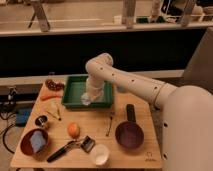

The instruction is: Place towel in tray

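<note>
The green tray sits at the back middle of the wooden table. My gripper hangs straight down over the tray's middle. It is shut on the white towel. The towel droops below the gripper, and its lower end reaches the tray floor or sits just above it; I cannot tell which. The white arm reaches in from the right.
Red items and a carrot lie left of the tray. In front are an orange, a brown bowl, a black brush, a white cup, a purple bowl, a fork and a dark bottle.
</note>
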Controlling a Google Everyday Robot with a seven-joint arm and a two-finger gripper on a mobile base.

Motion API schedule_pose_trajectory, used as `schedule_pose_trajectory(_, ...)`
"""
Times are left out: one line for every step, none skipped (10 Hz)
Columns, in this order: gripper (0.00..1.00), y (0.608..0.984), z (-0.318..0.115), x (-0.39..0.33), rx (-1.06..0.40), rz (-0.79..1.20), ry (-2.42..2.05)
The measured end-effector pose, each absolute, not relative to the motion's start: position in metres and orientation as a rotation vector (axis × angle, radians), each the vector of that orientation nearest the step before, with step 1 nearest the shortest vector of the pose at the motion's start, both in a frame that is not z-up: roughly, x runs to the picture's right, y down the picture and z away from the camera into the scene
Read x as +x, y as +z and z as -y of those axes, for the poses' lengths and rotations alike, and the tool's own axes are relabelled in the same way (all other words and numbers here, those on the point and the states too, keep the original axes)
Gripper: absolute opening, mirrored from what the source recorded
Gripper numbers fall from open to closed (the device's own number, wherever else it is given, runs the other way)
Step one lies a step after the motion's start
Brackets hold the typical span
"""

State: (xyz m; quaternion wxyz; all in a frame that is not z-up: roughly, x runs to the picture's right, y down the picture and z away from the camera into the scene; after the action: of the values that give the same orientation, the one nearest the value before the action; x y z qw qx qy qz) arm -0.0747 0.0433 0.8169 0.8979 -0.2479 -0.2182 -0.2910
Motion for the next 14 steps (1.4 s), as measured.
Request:
schedule_pose_trajectory(0.00, 0.822, -0.037, -0.073, -0.507, 0.459, -0.601)
schedule_pose_trajectory(0.00, 0.825, -0.033, -0.074, -0.505, 0.466, -0.602)
schedule_pose_trajectory(0.00, 0.828, -0.031, -0.077, -0.500, 0.473, -0.604)
schedule_pose_trajectory(0.00, 0.830, -0.029, -0.078, -0.497, 0.480, -0.606)
schedule_pose_trajectory(0.00, 0.831, -0.026, -0.078, -0.492, 0.486, -0.606)
schedule_pose_trajectory(0.00, 0.833, -0.024, -0.077, -0.489, 0.492, -0.609)
schedule_pose_trajectory(0.00, 0.834, -0.023, -0.080, -0.487, 0.498, -0.614)
schedule_pose_trajectory(0.00, 0.835, -0.022, -0.082, -0.484, 0.505, -0.619)
schedule_pose_trajectory(0.00, 0.837, -0.019, -0.085, -0.479, 0.515, -0.626)
schedule_pose_trajectory(0.00, 0.838, -0.017, -0.085, -0.476, 0.523, -0.629)
schedule_pose_trajectory(0.00, 0.840, -0.014, -0.086, -0.470, 0.533, -0.633)
schedule_pose_trajectory(0.00, 0.841, -0.013, -0.087, -0.467, 0.540, -0.636)
schedule_pose_trajectory(0.00, 0.842, -0.011, -0.089, -0.464, 0.547, -0.640)
schedule_pose_trajectory(0.00, 0.843, -0.011, -0.091, -0.461, 0.555, -0.647)
